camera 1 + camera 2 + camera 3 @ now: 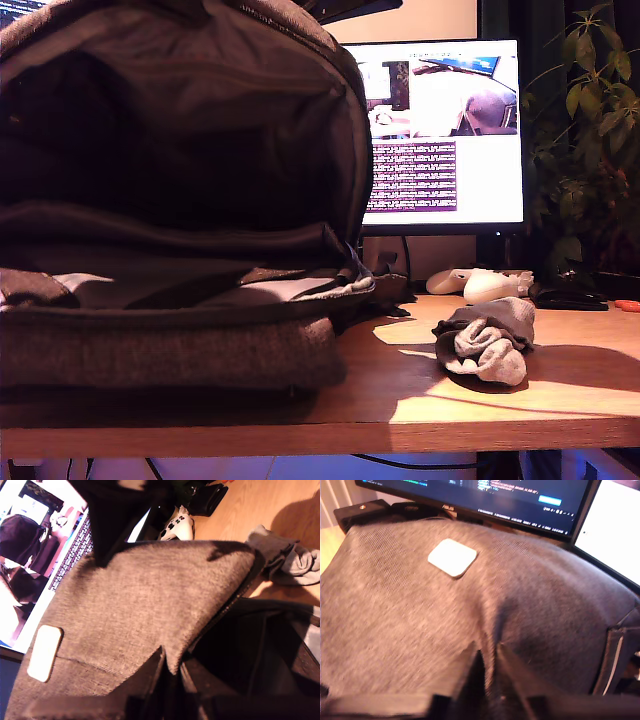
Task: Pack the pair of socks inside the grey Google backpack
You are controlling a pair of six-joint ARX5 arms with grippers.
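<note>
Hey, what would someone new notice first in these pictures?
The big grey backpack, lying unzipped with its dark inside gaping, fills the exterior view's left. Next, the small grey sock bundle on the wooden desk at that view's right, apart from the backpack. Behind them, a bright monitor glows.

Backpack (170, 350) grey-brown herringbone, black lining, white patch (452, 557); socks (487, 341) light grey.

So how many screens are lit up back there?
2. One monitor stands behind the backpack toward the exterior view's right; a second monitor sits beside it, behind the backpack. More may be hidden.
</note>
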